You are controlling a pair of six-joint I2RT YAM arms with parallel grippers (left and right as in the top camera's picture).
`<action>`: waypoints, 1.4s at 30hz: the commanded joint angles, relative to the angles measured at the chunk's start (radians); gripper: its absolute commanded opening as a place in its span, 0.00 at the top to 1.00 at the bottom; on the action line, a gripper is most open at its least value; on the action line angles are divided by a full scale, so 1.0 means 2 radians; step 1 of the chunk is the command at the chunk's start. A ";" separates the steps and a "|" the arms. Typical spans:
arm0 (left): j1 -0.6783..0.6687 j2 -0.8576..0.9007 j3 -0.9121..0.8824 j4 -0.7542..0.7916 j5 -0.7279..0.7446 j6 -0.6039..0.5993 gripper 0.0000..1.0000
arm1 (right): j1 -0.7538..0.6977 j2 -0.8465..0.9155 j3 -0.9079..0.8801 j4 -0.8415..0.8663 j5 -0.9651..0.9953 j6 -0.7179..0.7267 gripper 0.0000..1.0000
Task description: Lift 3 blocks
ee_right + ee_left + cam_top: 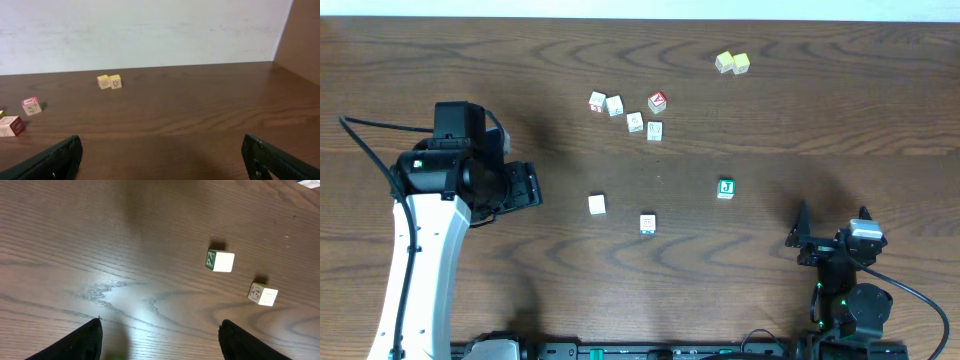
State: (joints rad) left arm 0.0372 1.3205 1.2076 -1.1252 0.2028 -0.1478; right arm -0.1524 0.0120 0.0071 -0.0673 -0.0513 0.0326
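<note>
We find a dark wood-grain table [820, 130] bearing a green-faced J block [725, 188], a plain white block [597, 204] and a whitish orange-marked block [647, 223] lying well apart, a loose cluster of five lettered cubes [635, 122] farther back, and two touching pale yellow cubes [724, 62] near the far edge.

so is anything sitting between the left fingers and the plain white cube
nothing visible: only bare brown wooden table lies between the open left fingers and the plain white cube

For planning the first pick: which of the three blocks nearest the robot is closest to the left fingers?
The white-topped block, leftmost of the three.
</note>
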 commanded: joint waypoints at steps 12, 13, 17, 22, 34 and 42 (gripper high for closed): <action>-0.001 0.001 0.013 -0.002 -0.010 0.010 0.25 | -0.007 -0.003 -0.001 0.023 -0.160 0.143 0.01; -0.001 0.001 0.013 -0.002 -0.010 0.010 0.25 | -0.007 -0.003 -0.001 0.024 -0.175 0.150 0.01; -0.001 0.001 0.013 -0.002 -0.010 0.010 0.25 | -0.007 -0.003 -0.001 0.062 -0.207 0.226 0.01; -0.001 0.001 0.013 -0.002 -0.010 0.010 0.25 | -0.007 -0.003 -0.001 0.221 -0.279 0.298 0.01; -0.001 0.001 0.013 -0.002 -0.010 0.010 0.25 | -0.007 0.163 0.289 -0.025 -0.310 0.142 0.01; -0.001 0.001 0.013 -0.002 -0.010 0.010 0.25 | 0.023 0.437 0.570 -0.353 -0.305 0.037 0.01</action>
State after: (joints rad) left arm 0.0372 1.3205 1.2091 -1.1244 0.1951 -0.1478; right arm -0.1432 0.7197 0.9718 -0.6300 -0.6788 0.2371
